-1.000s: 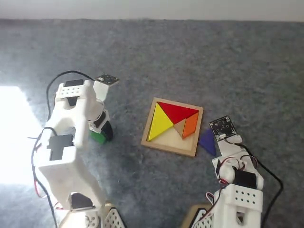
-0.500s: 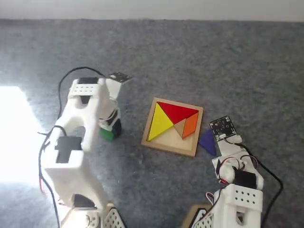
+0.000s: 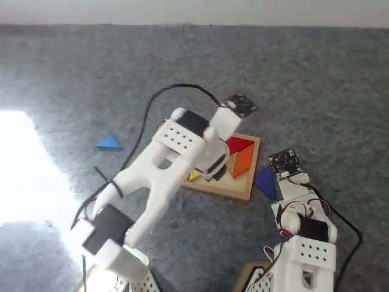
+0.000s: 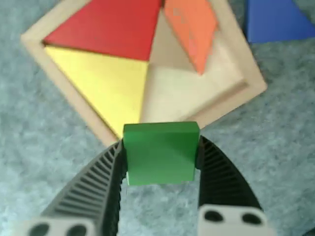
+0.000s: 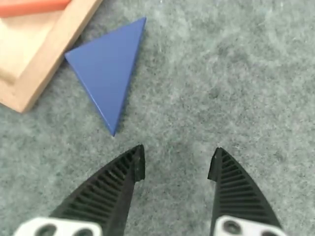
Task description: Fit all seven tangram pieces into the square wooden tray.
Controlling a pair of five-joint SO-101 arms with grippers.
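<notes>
Left wrist view: fingers (image 4: 106,172) of the left gripper (image 4: 161,147) clamp the green square (image 4: 160,153) over a corner of the tray (image 4: 172,93) — bare floor lies just beyond. It likely needs turning to match that gap before lowering. The right gripper (image 5: 178,157), fingers apart, hovers by the dark blue triangle (image 5: 106,73).

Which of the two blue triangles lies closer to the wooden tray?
The dark blue triangle, right beside the tray near the right tool; the light blue triangle sits far off on the carpet.

white perforated arm shells (image 3: 167,161), black servos (image 3: 104,228), black cables (image 3: 182,86), ribbed black pincer fingers (image 5: 113,189)
</notes>
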